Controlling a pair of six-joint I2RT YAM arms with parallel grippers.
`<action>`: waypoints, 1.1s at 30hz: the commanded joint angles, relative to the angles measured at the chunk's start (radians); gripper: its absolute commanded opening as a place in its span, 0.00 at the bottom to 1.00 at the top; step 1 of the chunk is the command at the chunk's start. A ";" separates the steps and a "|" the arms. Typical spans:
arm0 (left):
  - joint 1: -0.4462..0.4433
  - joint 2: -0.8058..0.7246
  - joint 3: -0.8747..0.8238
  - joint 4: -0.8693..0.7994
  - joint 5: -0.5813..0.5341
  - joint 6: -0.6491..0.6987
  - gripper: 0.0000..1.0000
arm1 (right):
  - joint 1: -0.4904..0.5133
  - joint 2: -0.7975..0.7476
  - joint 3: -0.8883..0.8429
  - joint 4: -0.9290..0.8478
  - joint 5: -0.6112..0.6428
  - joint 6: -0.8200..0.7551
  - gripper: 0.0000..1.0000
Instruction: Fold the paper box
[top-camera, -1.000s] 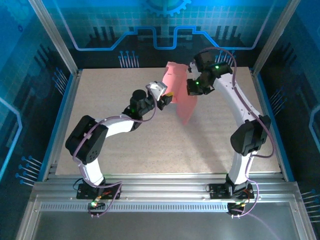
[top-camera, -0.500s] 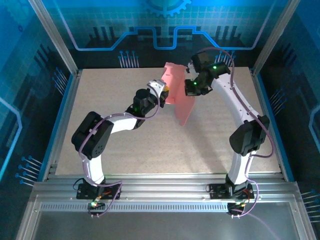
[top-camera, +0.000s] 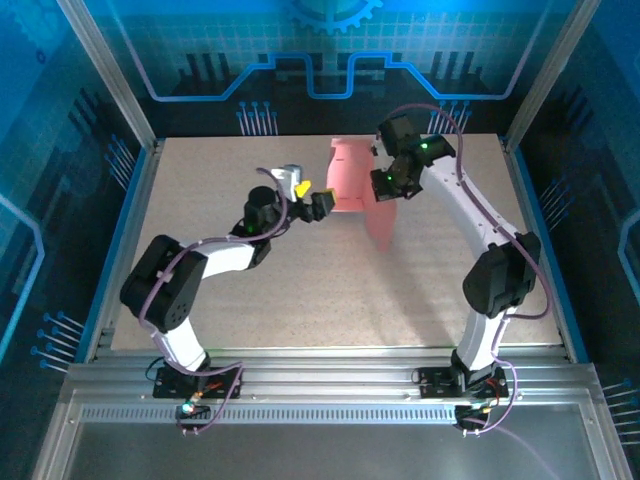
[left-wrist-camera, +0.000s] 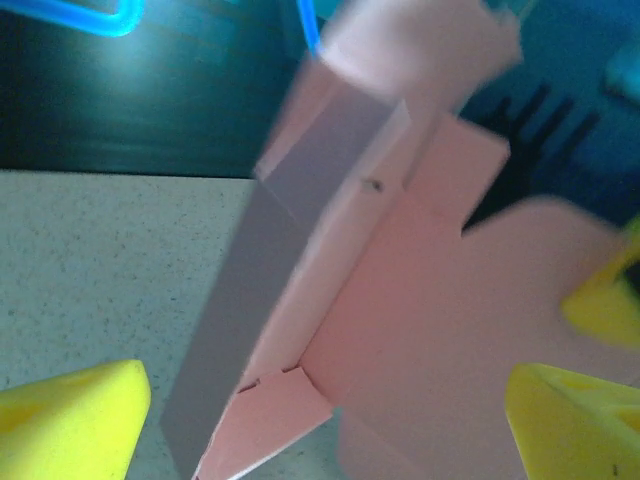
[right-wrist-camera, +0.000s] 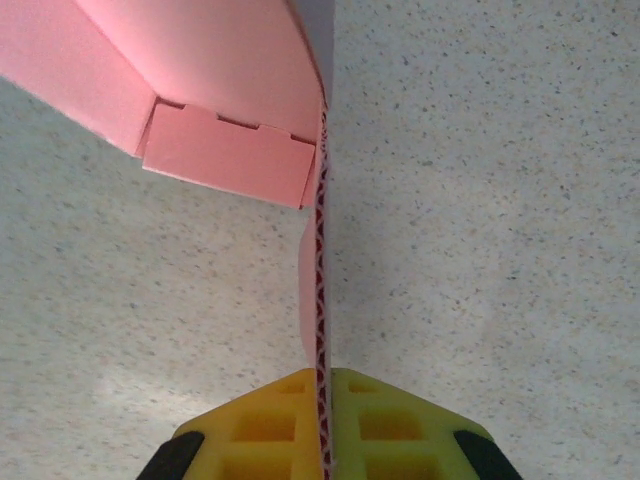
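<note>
Pink paper box (top-camera: 348, 178) hangs clamped between right fingers (right-wrist-camera: 260, 432); left fingers (left-wrist-camera: 70, 420) gape wide, gripping nothing.

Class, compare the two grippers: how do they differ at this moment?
The left gripper stands wide open; the right gripper is shut on the paper box. The left gripper sits at the box's left side, the right gripper at its right. Both have yellow fingers.

Robot lab cell: aluminium frame (top-camera: 320, 385), blue circuit-print walls (top-camera: 300, 60), speckled worktable (top-camera: 250, 300).
</note>
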 joint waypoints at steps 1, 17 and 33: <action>0.043 -0.056 0.010 -0.024 0.092 -0.350 0.93 | 0.030 -0.082 -0.075 0.125 0.074 -0.081 0.00; 0.081 0.014 0.122 -0.174 0.201 -0.615 0.86 | 0.078 -0.139 -0.211 0.262 0.079 -0.127 0.00; 0.079 0.071 0.118 -0.228 0.154 -0.606 0.76 | 0.121 -0.140 -0.217 0.230 0.072 -0.183 0.00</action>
